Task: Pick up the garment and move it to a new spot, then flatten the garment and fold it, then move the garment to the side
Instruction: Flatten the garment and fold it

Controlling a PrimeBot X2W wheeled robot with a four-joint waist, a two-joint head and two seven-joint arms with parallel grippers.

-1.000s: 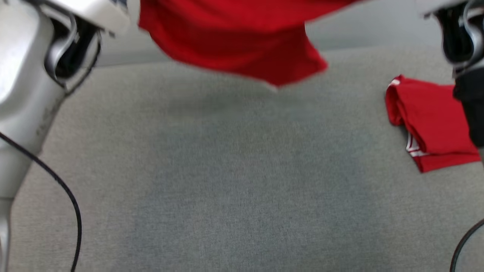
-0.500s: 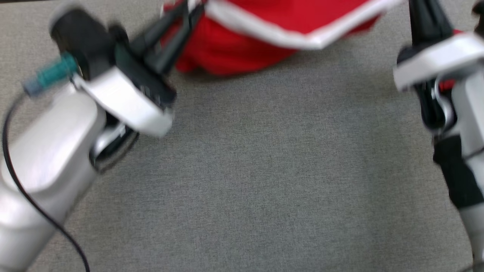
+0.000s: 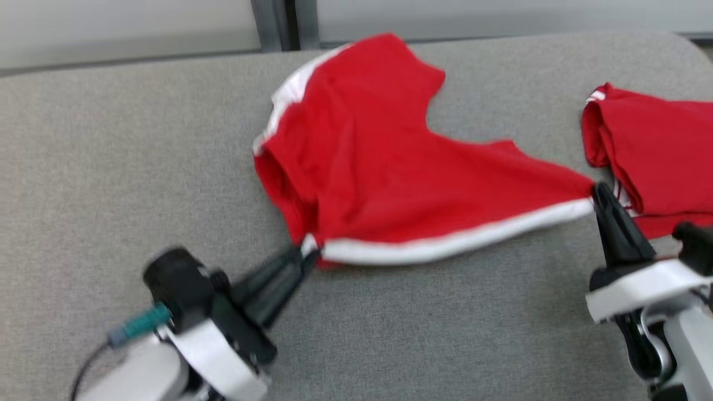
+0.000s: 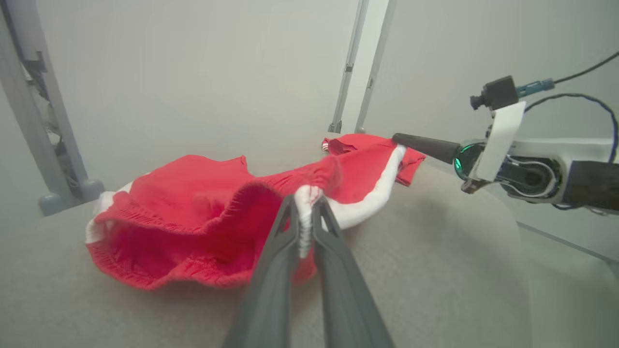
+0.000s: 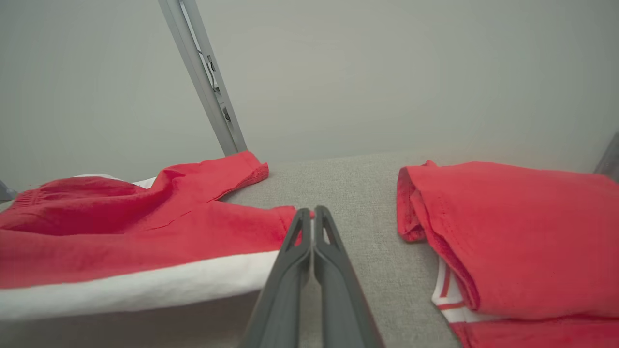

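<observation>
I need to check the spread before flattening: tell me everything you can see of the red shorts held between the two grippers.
The red shorts are soft, knit-looking fabric with white stripes along the near and far-left edges and a ribbed opening gaping at the left. They lie spread but wrinkled on the grey upholstered surface, the near striped edge stretched between the left gripper and right gripper, each with jaws shut on one end. A folded red garment lies close on their right.

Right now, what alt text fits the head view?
A red fabric garment with white trim lies spread on a grey cloth surface, its trimmed edge pinched at either end by the left pincer and right pincer. A folded red garment lies to its right.
</observation>
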